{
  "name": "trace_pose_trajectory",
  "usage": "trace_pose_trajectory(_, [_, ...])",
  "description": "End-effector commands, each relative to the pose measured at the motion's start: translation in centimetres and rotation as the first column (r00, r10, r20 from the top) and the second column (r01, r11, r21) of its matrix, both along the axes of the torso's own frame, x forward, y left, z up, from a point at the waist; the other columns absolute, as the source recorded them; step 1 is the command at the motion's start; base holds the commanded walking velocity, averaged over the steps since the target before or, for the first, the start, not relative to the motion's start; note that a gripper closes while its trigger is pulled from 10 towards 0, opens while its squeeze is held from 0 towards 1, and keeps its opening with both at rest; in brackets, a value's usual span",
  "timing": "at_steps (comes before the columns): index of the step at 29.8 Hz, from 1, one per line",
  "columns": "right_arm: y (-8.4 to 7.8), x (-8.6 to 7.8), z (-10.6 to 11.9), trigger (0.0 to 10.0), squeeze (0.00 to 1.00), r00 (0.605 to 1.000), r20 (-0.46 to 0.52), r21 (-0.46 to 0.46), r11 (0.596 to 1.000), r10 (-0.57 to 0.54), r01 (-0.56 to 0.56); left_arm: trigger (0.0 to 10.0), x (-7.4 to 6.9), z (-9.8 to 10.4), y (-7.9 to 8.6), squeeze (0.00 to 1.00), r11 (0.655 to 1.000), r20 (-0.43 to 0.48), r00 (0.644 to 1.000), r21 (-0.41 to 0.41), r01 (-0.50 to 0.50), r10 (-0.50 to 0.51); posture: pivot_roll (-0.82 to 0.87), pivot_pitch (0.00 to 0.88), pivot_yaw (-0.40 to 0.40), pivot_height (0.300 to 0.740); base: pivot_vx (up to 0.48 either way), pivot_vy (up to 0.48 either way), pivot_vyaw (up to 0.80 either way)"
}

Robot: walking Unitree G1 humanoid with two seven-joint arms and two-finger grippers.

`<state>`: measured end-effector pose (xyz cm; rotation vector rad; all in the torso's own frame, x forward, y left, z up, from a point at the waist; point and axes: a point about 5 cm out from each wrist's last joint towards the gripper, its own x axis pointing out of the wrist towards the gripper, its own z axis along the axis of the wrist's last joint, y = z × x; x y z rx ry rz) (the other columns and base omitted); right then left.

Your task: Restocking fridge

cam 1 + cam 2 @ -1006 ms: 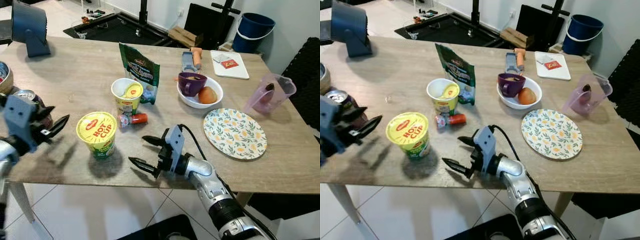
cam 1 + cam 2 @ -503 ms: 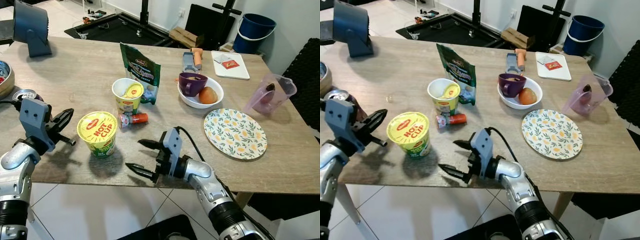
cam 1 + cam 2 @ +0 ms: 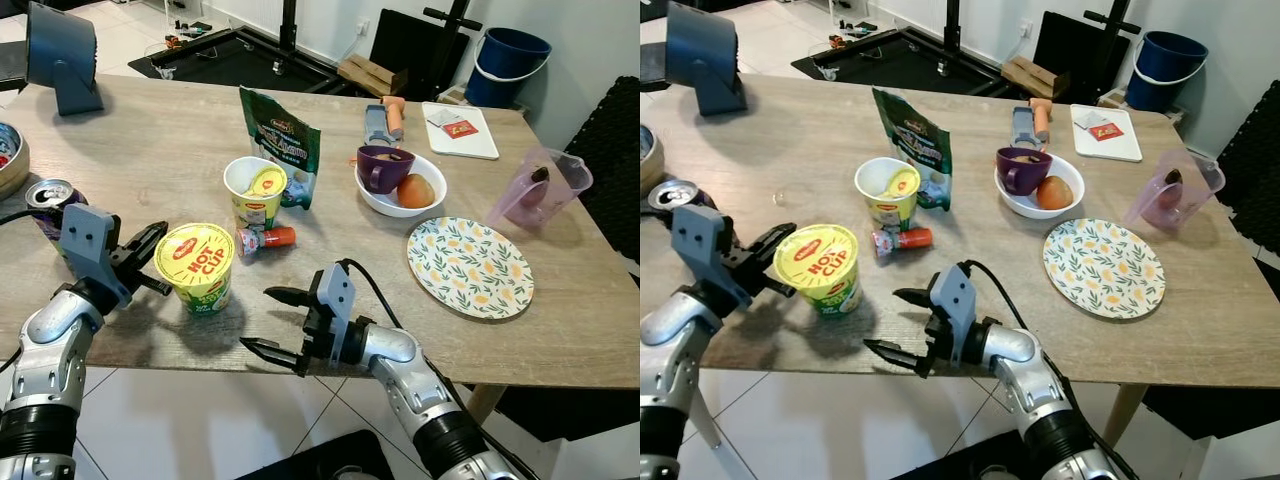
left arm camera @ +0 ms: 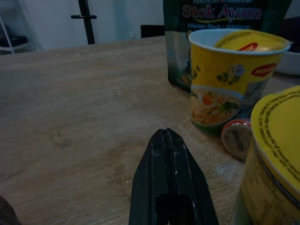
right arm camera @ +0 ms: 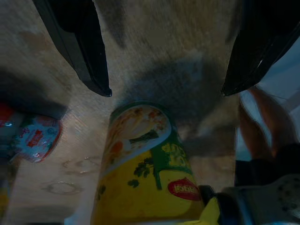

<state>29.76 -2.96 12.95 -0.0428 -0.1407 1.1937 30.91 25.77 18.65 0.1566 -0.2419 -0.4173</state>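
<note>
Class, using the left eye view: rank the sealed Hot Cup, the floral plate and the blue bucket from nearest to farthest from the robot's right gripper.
From the right gripper:
1. Hot Cup, just to its left.
2. Floral plate, on the table to its right.
3. Blue bucket, on the floor beyond the table's far right corner.

Head pair looks forward and steeply down from above the near edge of the wooden table, both eyes sharing the whole tabletop, offset slightly sideways. Left wrist camera sits low, close to the tabletop, facing along its finger toward the open noodle cup and green pouch, with the sealed yellow cup right beside it. Right wrist camera, dim and probably very near, faces that same sealed cup between its two fingers.
</note>
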Motion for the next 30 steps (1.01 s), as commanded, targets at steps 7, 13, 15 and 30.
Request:
trace_pose_trajectory(7, [0.9, 0.1, -0.6, 10.0, 1.00, 0.994, 0.031, -0.021, 0.994, -0.105, 0.106, 10.0, -0.2, -1.3, -1.5, 0.00, 0.999, -0.026, 0.999, -0.008, 0.042, -0.042, 0.12, 0.216, -0.059, 0.740, 0.000, 0.000, 0.00])
trace_pose_trajectory(13, [1.0, 0.0, -0.6, 10.0, 1.00, 0.994, 0.021, -0.007, 0.994, -0.110, 0.110, 10.0, -0.2, -1.2, -1.5, 0.00, 0.999, -0.024, 0.999, -0.005, 0.045, -0.045, 0.13, 0.216, -0.057, 0.740, 0.000, 0.000, 0.00])
trace_pose_trajectory(15, [1.1, 0.1, -0.7, 10.0, 1.00, 0.993, 0.018, -0.006, 0.993, -0.121, 0.121, 10.0, -0.2, -1.2, -1.5, 0.00, 0.999, -0.023, 0.999, -0.004, 0.046, -0.046, 0.13, 0.218, -0.055, 0.740, 0.000, 0.000, 0.00])
trace_pose_trajectory(30, [2.3, 0.4, -0.6, 10.0, 0.00, 0.980, 0.005, 0.055, 0.979, -0.197, 0.197, 10.0, -0.2, -1.2, -2.1, 0.00, 0.998, -0.026, 0.998, -0.005, 0.064, -0.064, 0.14, 0.226, -0.048, 0.740, 0.000, 0.000, 0.00])
